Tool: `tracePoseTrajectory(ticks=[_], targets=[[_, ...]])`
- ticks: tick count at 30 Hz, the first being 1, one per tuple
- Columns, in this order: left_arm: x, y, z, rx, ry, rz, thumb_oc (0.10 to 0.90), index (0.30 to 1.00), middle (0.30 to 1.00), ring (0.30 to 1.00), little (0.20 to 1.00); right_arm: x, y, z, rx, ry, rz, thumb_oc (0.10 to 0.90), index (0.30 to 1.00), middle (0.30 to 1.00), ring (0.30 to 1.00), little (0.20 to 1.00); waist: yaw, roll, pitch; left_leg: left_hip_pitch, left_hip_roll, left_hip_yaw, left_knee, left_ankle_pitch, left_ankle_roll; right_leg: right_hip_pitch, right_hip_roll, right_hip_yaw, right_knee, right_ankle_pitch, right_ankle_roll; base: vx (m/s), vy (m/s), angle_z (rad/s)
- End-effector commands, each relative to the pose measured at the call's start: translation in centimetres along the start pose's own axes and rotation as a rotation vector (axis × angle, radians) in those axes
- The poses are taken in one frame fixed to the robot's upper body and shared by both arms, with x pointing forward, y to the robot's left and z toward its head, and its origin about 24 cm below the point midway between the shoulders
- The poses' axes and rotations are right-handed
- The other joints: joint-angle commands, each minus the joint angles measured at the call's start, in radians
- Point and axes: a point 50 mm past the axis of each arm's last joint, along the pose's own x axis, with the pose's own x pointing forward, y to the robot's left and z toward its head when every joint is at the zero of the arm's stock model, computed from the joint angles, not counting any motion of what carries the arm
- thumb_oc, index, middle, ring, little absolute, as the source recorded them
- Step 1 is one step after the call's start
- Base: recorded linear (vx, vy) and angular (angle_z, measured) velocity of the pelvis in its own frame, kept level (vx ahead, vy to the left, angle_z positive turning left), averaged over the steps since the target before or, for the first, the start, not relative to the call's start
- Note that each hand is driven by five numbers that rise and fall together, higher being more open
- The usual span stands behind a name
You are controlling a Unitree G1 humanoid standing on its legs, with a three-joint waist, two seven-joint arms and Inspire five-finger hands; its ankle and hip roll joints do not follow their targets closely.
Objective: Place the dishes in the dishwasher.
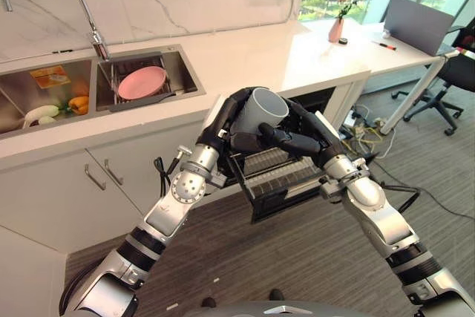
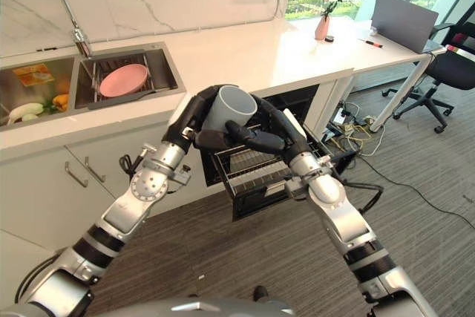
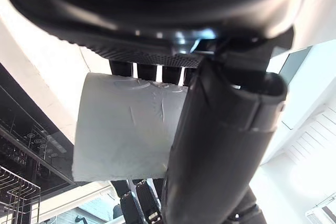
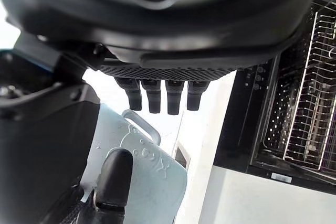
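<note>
on the far left the sink (image 1: 22, 72) was set into the table (image 1: 245, 53), one basin holding vegetables and the next a pink plate (image 1: 142, 82) lying in a wire rack, not yet loaded. to the right of that, the left robot hand (image 1: 226, 120) had its fingers curled round the side of a pale grey mug (image 1: 260, 113), held up in the air above the open dishwasher (image 1: 278, 172); the left wrist view showed the mug (image 3: 126, 127) clamped between its fingers and thumb. just right of it, the right robot hand (image 1: 297, 139) reached across the mug's front, its fingers nearly straight and clear of the wall, not closed round it, so i judged it steadying rather than gripping. the pulled-out wire rack (image 1: 286, 176) of the dishwasher sat below and near both hands.

the risk i saw was in the transfer: the mug's wall looked dry, with a raised pattern, but if the left hand let go before the right had a firm hold, it could slip and drop onto the rack or past its near edge to the floor (image 1: 297, 257). two hands crowding one small mug could also knock it askew, or tip it against the rack wires.
</note>
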Motion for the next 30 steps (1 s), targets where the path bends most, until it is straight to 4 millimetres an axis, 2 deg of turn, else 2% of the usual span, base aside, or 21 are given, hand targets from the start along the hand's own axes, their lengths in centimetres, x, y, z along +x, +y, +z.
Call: tracePoseTrajectory(ticks=[1,6,14,30], targets=[[3.7,1.5,7.6,0.003,-0.383,0.06,0.4,0.3,0.3,0.3,0.3,1.9,0.1,4.7,-0.025,-0.235,-0.001,0.8,0.9,0.9,0.9,0.9,0.026,-0.027,-0.048,0.043,0.039,0.09,0.009,-0.055,-0.052,0.018,-0.049,-0.014,0.052,-0.099,0.077,0.0,0.0,0.0],[2.8,-1.1,7.6,-0.118,-0.376,-0.043,0.4,0.3,0.3,0.3,0.3,2.5,1.1,4.2,0.114,-0.236,-0.026,0.8,0.9,0.9,0.9,0.9,0.032,-0.023,-0.049,0.04,0.04,0.087,0.009,-0.049,-0.052,0.022,-0.047,-0.021,0.048,-0.096,0.073,0.0,0.0,0.0],[1.6,-3.3,8.0,-0.182,-0.384,-0.175,0.4,0.3,0.3,0.3,0.3,3.2,1.9,4.2,0.173,-0.241,-0.056,0.8,0.9,0.9,0.9,0.9,0.045,-0.021,-0.044,0.035,0.04,0.079,0.009,-0.048,-0.052,0.025,-0.048,-0.029,0.043,-0.096,0.071,0.0,0.0,0.0],[0.5,-5.1,7.9,-0.314,-0.337,-0.283,0.4,0.3,0.3,0.3,0.3,4.2,2.4,4.1,0.226,-0.235,-0.144,0.8,0.9,0.9,0.9,0.9,0.066,-0.021,-0.035,0.023,0.033,0.063,0.009,-0.046,-0.048,0.027,-0.053,-0.047,0.039,-0.092,0.071,0.0,-0.003,0.04]])
